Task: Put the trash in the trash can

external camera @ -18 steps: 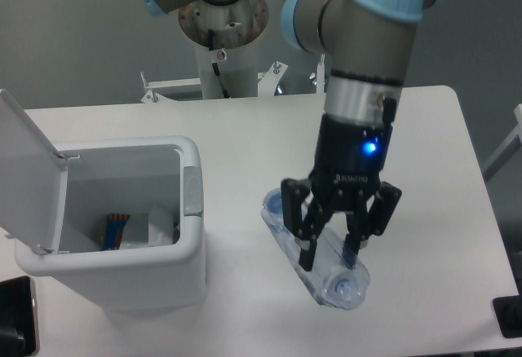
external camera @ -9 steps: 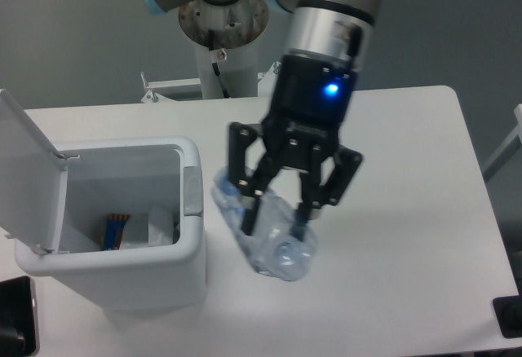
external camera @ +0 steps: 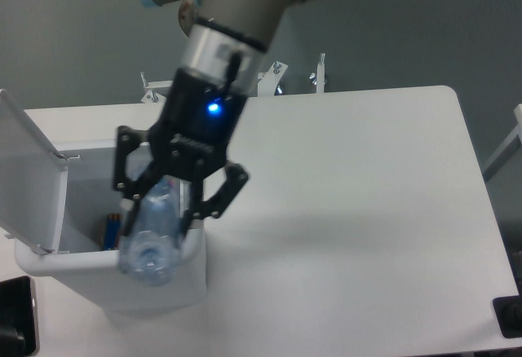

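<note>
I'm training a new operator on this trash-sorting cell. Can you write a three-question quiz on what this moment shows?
1. True or false: the claw is shut on the plastic bottle.
2. Where is the bottle? A) lying on the table B) held above the open trash can C) resting at the bottom of the can
3. Fill in: the trash can's lid is ____.

Key:
1. True; the fingers clasp the bottle.
2. B; it hangs over the can's front rim, with the base pointing down.
3. Open; it stands up on the left side.
</note>
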`<state>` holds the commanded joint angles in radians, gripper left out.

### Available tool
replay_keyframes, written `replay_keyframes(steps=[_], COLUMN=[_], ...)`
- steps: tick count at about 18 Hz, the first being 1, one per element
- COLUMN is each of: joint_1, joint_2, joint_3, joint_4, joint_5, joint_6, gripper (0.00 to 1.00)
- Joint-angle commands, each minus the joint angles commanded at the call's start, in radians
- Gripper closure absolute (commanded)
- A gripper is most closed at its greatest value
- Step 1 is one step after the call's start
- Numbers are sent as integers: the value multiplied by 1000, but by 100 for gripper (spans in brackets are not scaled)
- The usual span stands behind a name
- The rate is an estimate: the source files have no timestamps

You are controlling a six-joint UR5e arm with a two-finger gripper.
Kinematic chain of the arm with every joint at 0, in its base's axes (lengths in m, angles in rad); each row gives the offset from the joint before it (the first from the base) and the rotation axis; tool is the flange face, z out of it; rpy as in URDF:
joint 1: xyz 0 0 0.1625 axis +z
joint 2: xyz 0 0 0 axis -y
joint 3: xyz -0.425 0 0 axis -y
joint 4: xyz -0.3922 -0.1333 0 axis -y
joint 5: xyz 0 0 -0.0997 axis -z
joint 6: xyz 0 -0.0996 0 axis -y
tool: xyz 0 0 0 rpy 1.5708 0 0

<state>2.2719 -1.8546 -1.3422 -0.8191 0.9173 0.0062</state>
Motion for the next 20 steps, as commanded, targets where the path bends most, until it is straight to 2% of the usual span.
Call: replay_keyframes(steps=[1, 2, 3, 8, 12, 16, 20], joint_1=[-5, -5, -5, 6, 84, 152, 189], joint_2=[0, 0, 0, 6, 15, 35, 51], joint_3=[-8, -8, -3, 8, 40, 48, 28], joint_4=[0, 3, 3, 3, 0, -2, -18], joint_5=[2, 5, 9, 9, 18, 139, 290], joint_6=[5, 14, 37, 86, 84, 106, 322], gripper=[35, 14, 0, 0, 0, 0, 0])
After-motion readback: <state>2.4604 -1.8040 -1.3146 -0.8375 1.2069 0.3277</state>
